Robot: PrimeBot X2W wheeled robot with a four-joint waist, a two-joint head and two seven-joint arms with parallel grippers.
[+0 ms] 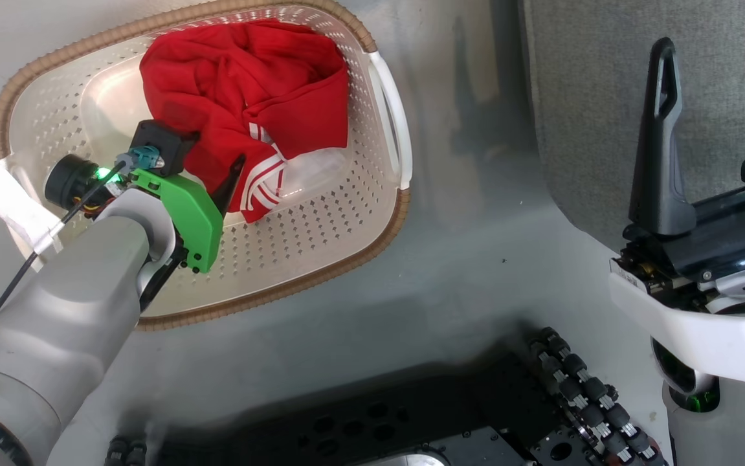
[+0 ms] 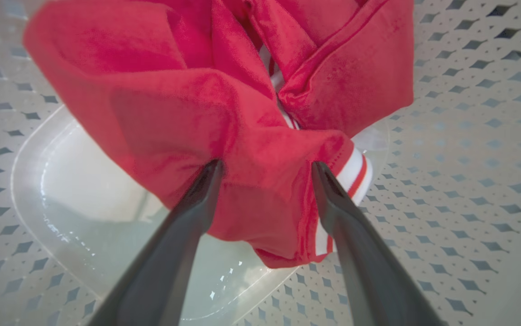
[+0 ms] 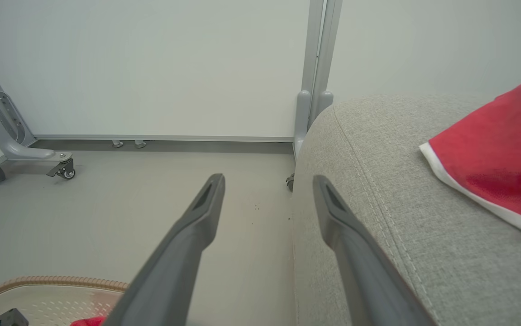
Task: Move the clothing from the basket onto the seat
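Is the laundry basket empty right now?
No, the red clothing lies bunched inside the basket.

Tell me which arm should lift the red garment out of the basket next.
Left. The left hand is open, down in the basket, straddling a fold of the red garment. The right hand is open by the grey seat, clear of the basket.

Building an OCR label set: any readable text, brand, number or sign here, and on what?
No readable text.
Bright red fabric garment with white stripes: stripes only, no lettering.
Cream perforated plastic basket: glossy patch on its base, no legible print.
White paper strip at the basket's rim: blank on the visible side.
Light-grey fabric seat cushion: plain.
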